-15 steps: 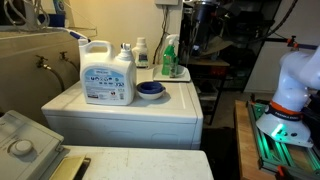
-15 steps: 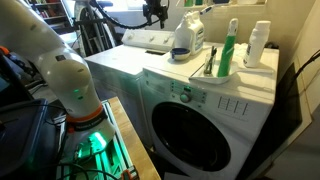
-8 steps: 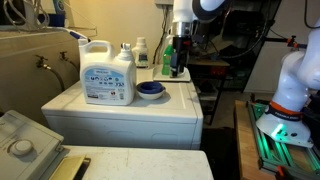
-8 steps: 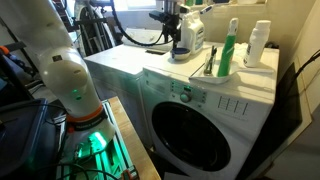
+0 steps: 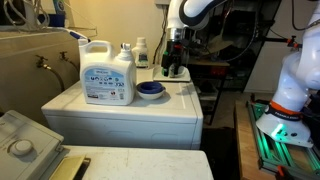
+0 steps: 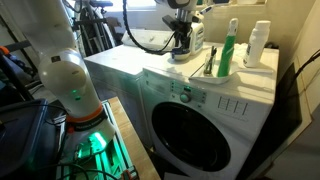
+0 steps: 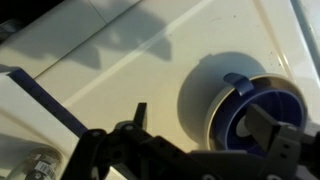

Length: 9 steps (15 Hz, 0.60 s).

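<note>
My tool [image 5: 175, 68] hangs released, fingers spread, just above the blue bowl [image 7: 252, 112], which rests on the white tabletop [image 5: 120, 110].

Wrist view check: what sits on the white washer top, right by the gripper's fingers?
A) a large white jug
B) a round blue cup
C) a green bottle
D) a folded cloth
B: the wrist view shows a round blue cup standing on the white washer top, close under the gripper, whose fingers are spread apart.
</note>
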Each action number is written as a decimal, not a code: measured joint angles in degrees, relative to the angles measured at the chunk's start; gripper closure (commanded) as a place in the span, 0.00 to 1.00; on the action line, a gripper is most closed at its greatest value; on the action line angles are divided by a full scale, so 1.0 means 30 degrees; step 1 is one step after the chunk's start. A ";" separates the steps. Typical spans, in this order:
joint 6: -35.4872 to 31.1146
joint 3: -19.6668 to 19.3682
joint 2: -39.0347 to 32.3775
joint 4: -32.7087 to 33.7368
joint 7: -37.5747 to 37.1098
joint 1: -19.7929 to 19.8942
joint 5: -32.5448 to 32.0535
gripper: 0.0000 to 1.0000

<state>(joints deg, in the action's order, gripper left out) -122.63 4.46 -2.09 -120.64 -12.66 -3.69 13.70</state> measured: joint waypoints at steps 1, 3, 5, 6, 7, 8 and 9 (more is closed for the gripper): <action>-0.0909 -0.0001 -0.0187 -0.0070 -0.0752 -0.0022 -0.0073 0.00; -0.2769 -0.0010 -0.0743 -0.0237 -0.2110 -0.0027 -0.0108 0.01; -0.4096 -0.0039 -0.1335 -0.0342 -0.3138 -0.0028 -0.0185 0.10; -0.4565 -0.0065 -0.1610 -0.0344 -0.3640 -0.0030 -0.0334 0.14; -0.4884 -0.0114 -0.1846 -0.0343 -0.4055 -0.0031 -0.0464 0.16; -0.5087 -0.0175 -0.2036 -0.0343 -0.4403 -0.0030 -0.0522 0.15; -0.5160 -0.0219 -0.2177 -0.0339 -0.4556 -0.0030 -0.0529 0.23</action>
<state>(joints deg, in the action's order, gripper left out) -138.11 3.81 -8.62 -121.65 -26.33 -3.78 12.12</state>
